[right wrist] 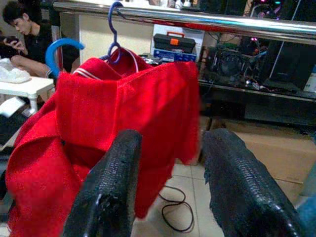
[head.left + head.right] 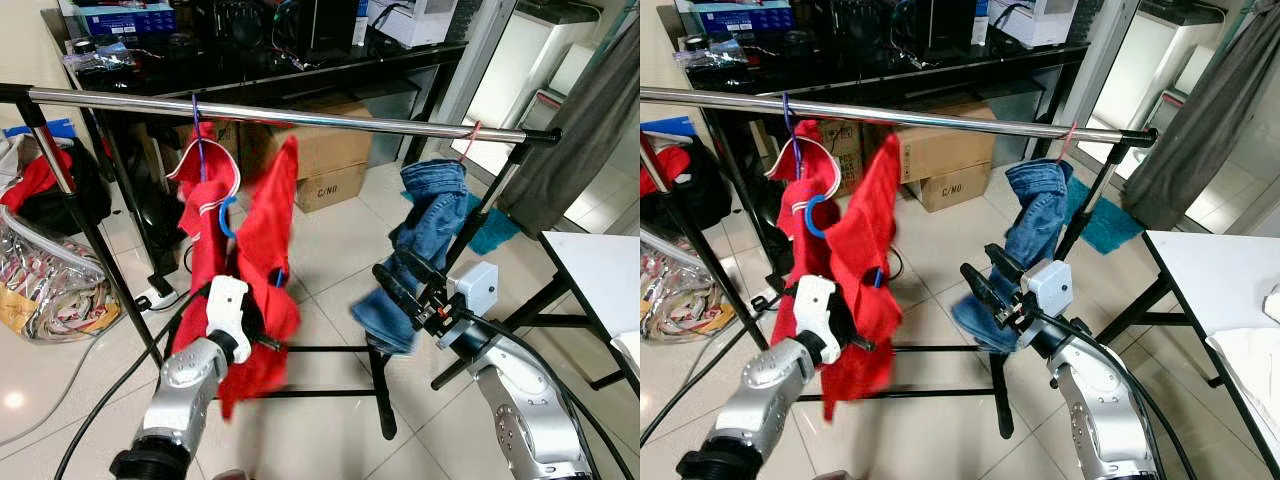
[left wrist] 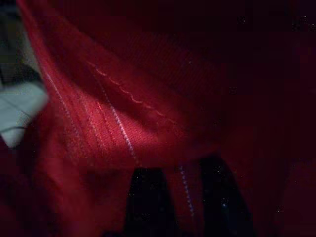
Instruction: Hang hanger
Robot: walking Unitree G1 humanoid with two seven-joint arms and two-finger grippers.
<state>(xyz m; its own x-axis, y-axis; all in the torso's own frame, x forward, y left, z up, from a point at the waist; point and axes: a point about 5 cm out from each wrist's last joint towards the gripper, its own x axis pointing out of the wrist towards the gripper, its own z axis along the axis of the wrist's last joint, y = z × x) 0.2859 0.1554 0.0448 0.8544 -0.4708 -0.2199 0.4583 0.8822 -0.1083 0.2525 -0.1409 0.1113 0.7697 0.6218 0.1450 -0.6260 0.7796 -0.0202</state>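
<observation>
A: Where is the hanger (image 2: 199,150)?
B: Below the rail (image 2: 300,115), above the left gripper (image 2: 268,343), whose jaws pinch the red shirt (image 2: 262,250).
A: The right gripper (image 2: 397,282)?
B: Jaws open, beside jeans (image 2: 425,235). Tiled floor (image 2: 330,240), boxes (image 2: 325,150), black bench (image 2: 250,65) behind.

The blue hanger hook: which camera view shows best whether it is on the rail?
The right wrist view: the blue hanger hook curls free beside the red garment, below the rail. Both eye views show it small, low against the red cloth. The left wrist view gives dark red fabric.
</observation>
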